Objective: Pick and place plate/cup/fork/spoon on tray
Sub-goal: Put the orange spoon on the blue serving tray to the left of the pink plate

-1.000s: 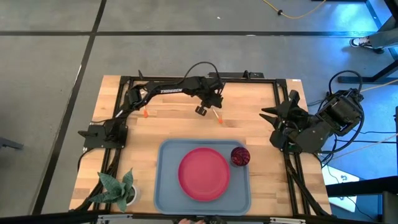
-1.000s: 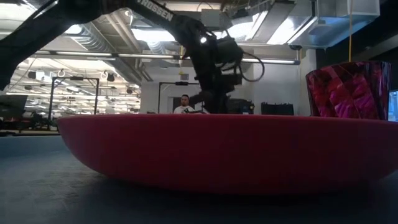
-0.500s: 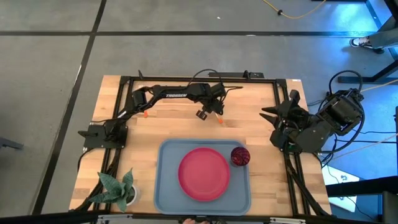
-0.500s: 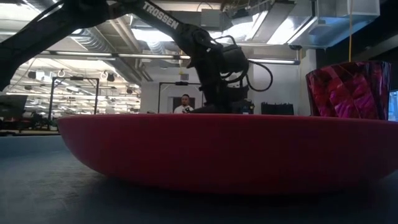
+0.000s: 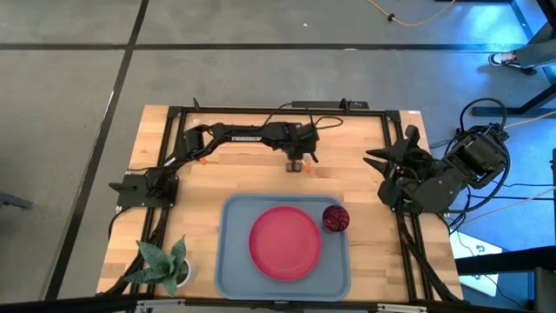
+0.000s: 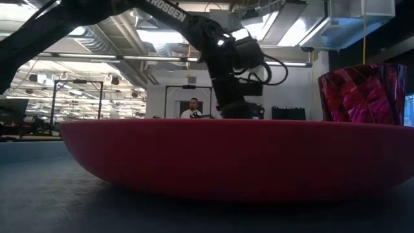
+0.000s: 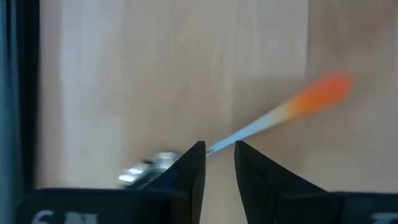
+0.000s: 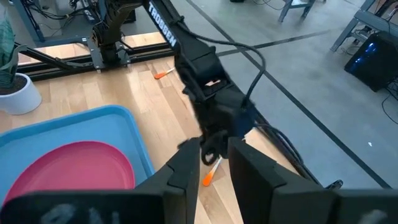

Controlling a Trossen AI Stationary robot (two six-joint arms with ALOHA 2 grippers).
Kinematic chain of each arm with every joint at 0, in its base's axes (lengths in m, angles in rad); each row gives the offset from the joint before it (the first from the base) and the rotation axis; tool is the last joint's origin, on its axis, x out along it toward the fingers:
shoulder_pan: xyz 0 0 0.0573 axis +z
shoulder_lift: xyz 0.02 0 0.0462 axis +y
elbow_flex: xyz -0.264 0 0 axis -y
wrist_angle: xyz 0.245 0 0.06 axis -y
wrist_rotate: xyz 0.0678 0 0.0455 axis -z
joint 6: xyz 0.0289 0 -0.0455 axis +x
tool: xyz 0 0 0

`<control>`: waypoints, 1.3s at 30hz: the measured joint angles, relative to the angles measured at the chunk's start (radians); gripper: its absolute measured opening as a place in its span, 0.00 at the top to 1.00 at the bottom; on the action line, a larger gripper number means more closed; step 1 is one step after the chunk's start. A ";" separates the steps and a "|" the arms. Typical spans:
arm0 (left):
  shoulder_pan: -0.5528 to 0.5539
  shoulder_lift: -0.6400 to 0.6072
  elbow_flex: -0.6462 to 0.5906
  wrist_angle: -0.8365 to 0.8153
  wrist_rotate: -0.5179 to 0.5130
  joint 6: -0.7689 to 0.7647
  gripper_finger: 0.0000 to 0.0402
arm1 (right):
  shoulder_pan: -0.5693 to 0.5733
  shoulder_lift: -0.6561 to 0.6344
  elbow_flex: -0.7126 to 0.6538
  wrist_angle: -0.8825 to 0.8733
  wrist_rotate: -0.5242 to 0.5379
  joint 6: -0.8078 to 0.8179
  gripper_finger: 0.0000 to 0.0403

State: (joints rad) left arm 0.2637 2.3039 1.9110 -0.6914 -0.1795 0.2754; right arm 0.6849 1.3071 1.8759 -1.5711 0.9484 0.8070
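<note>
Grey concrete floor [image 5: 69,87], bright ceiling lights [image 6: 155,35], a seated person [image 6: 192,108] beyond

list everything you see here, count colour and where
tray: 1, grey-blue, on the table's near middle
plate: 1, pinkish-red, on the tray
cup: 1, dark red, on the tray, right of the plate
middle utensil: 1, silver head, orange handle, on the table behind the tray; fork or spoon unclear
left utensil: 1, orange handle, on the table by the left arm; type unclear
plant: 1, green in a white pot, table's near left corner
table: 1, light wood
person: 1, far back in the room
left gripper: fingers open, above the middle utensil
right gripper: open, waiting at the table's right edge
</note>
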 joint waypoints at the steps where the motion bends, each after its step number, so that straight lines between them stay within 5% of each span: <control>1: -0.010 0.000 0.000 0.000 -0.002 -0.121 0.80 | 0.000 0.000 0.000 0.000 0.000 0.000 0.78; 7: -0.028 0.000 0.000 0.003 0.011 -0.695 0.80 | 0.000 0.000 0.000 0.000 0.000 0.000 0.78; 12: -0.009 0.000 0.000 0.011 0.049 -0.870 0.80 | 0.000 0.000 0.000 0.000 0.000 0.000 0.78; 18: 0.006 0.000 0.000 0.011 0.137 -0.980 0.80 | 0.000 0.000 0.000 0.000 -0.008 0.000 0.78; 33: -0.012 0.000 0.000 0.012 0.114 -1.104 0.80 | 0.000 -0.001 0.000 0.000 -0.045 0.009 0.78; 39: 0.007 -0.025 -0.001 -0.001 0.159 -1.081 0.80 | -0.094 -0.001 0.000 0.000 -0.101 0.027 0.78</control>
State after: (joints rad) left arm 0.2702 2.2788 1.9100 -0.6928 -0.0207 -0.8055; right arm 0.5906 1.3060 1.8759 -1.5711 0.8478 0.8337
